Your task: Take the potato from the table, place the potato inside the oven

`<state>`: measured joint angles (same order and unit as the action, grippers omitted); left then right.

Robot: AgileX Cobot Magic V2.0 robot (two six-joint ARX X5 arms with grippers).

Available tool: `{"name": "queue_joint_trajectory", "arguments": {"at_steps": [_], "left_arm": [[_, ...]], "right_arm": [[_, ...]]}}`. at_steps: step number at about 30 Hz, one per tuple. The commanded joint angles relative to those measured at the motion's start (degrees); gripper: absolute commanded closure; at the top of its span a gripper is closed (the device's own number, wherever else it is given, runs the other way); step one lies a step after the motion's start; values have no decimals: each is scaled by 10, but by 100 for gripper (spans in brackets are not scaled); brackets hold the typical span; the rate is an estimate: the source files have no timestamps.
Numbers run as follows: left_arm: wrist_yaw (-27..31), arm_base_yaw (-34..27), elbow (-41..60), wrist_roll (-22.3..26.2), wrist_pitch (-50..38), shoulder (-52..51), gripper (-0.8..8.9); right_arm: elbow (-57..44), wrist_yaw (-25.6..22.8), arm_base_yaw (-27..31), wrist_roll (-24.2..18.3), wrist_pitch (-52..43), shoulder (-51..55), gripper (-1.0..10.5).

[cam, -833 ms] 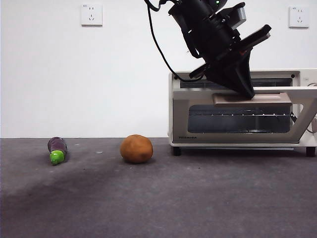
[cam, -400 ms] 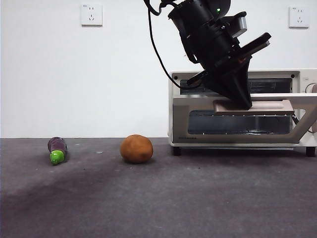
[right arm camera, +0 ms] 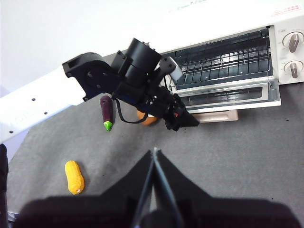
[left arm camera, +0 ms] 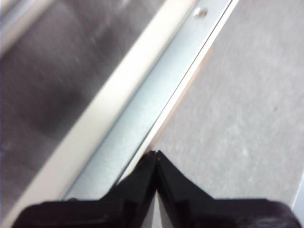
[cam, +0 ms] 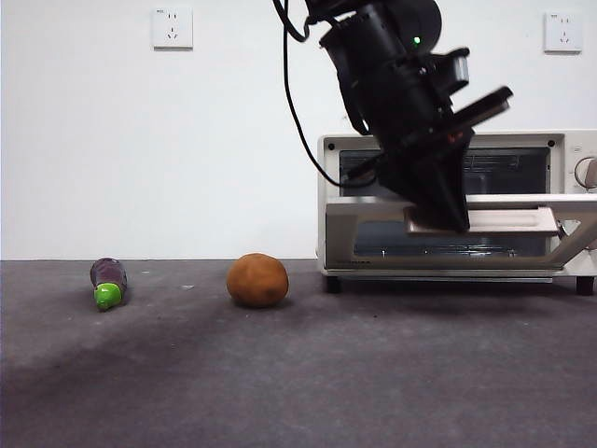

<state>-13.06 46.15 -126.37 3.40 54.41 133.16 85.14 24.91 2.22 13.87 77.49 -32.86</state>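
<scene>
Left gripper (cam: 446, 220) low, jaws pressed together; right gripper (right arm camera: 154, 153) high, likewise closed.

A robot test bench rather than a kitchen: bare white wall (cam: 140, 140) with sockets (cam: 173, 28), grey table (cam: 298, 373), toaster oven (cam: 560, 149) beside the left gripper (cam: 448, 219).

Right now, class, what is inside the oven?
Through the oven's half-lowered door only a bare wire rack shows; the potato sits outside on the table. The left claw at the door handle hides part of the interior in the front view.
</scene>
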Motion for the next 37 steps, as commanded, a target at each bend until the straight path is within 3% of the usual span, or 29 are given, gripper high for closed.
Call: {"name": "queue_joint_trajectory", "arguments": {"at_steps": [1, 23, 37], "left_arm": [[41, -12, 10, -15, -14, 30, 822], [40, 26, 10, -19, 40, 21, 822], [41, 29, 10, 5, 106, -160, 821]], "right_arm": [[2, -1, 0, -7, 11, 2, 936], [2, -17, 0, -21, 11, 2, 936], [1, -26, 0, -60, 11, 0, 941]]}}
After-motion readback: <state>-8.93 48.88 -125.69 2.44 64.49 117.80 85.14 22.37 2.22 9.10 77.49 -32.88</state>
